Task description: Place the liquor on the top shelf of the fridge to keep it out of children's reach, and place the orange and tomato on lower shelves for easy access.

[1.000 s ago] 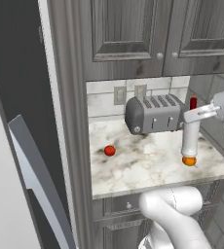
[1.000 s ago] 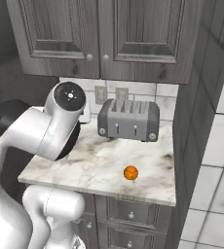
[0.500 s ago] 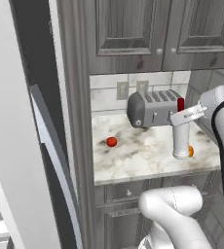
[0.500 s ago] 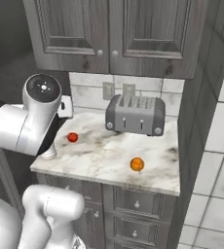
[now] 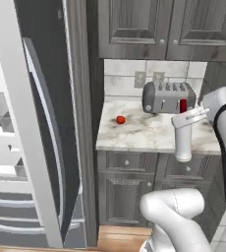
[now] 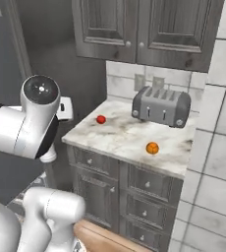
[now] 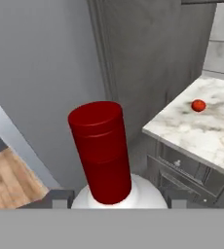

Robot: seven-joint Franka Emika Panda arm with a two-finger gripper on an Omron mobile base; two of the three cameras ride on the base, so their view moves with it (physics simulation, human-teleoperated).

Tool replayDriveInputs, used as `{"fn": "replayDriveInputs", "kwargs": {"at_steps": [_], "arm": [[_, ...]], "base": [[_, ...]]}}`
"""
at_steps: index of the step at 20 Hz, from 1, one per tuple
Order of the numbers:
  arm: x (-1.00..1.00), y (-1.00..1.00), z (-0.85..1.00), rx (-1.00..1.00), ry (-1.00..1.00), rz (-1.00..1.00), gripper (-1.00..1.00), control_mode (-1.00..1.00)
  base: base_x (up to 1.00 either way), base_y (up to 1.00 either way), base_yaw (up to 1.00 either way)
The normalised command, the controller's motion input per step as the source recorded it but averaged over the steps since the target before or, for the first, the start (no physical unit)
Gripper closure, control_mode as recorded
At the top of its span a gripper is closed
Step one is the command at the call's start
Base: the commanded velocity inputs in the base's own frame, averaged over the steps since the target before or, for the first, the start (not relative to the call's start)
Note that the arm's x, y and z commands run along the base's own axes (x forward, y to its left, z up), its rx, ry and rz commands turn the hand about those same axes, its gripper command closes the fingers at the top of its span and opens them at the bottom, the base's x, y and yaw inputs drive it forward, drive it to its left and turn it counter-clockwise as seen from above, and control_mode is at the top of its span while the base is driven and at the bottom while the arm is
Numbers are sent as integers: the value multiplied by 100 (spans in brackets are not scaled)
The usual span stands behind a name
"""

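My gripper (image 7: 118, 198) is shut on the liquor bottle's neck, just under its red cap (image 7: 101, 146). In the left base view the white liquor bottle (image 5: 183, 140) hangs upright from the gripper (image 5: 187, 118) in front of the counter's right part. The tomato (image 5: 120, 119) lies on the marble counter's left side, also seen as the tomato (image 6: 101, 119) and the tomato (image 7: 197, 105). The orange (image 6: 152, 147) rests near the counter's front. The fridge (image 5: 48, 128) stands open at the left, its white lower shelves (image 5: 4, 197) showing at the edge. I cannot make out the top shelf.
A silver toaster (image 5: 166, 97) stands at the back of the marble counter (image 6: 120, 140), under dark grey wall cabinets (image 5: 149, 27). Drawers (image 6: 149, 184) sit below the counter. The open fridge door with its curved silver handle (image 5: 46, 133) juts out between the cavity and the counter.
The whole picture has shifted: the base has moved left, bringing the open fridge into view and sliding the counter right. The bottle has stayed in my gripper, now off the counter.
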Motion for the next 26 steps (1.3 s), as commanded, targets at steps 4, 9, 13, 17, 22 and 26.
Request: {"fn": "replayDriveInputs", "kwargs": {"at_steps": [4, 9, 13, 17, 22, 26], "arm": [[0, 0, 0, 0, 0, 0, 100, 100], [0, 0, 0, 0, 0, 0, 100, 100], [0, 0, 0, 0, 0, 0, 100, 100], [0, 0, 0, 0, 0, 0, 100, 100], [0, 0, 0, 0, 0, 0, 100, 100], [0, 0, 0, 0, 0, 0, 100, 100]], "base": [[-61, -35, 71], [-43, 1, 75], [-22, 48, 63], [-14, 84, 50], [-1, 100, 32], [0, 100, 11]]}}
